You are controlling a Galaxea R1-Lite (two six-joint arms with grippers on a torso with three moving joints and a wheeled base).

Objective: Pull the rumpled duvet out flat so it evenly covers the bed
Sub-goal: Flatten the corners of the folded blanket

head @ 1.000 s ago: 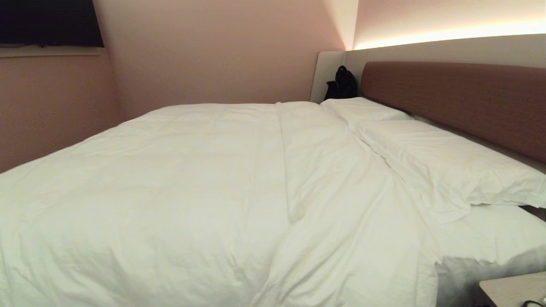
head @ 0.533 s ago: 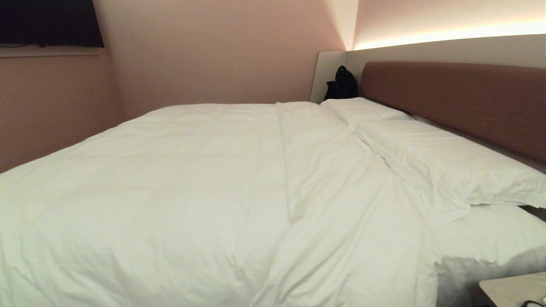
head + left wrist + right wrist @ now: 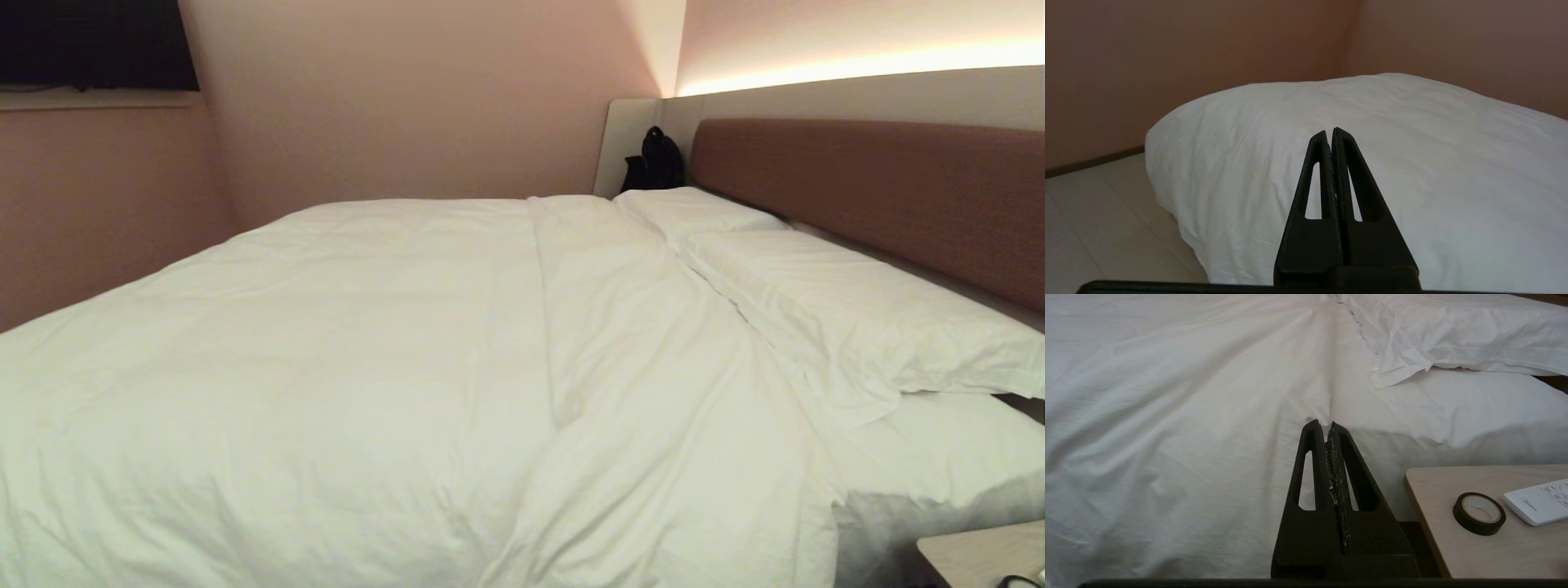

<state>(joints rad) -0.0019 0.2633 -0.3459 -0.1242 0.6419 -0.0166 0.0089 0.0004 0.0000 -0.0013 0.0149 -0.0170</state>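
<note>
Spread wide over the bed (image 3: pixel 865 196), the duvet (image 3: pixel 343 343) — creased, reaching up to the pillows (image 3: pixel 849 302). Left gripper (image 3: pixel 1330 132): fingers (image 3: pixel 1318 171) pressed together, empty, clear of the duvet's rounded corner beyond the tips. Right gripper (image 3: pixel 1327 426): fingers likewise closed on nothing — duvet fold just past them, bedside table (image 3: pixel 1490 547) with tape roll (image 3: pixel 1479 513) alongside.

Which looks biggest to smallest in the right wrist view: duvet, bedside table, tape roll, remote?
1. duvet, fills most of the picture
2. bedside table, only partly in frame
3. tape roll and remote: too close to rank, since the remote is cut off at the edge
</note>
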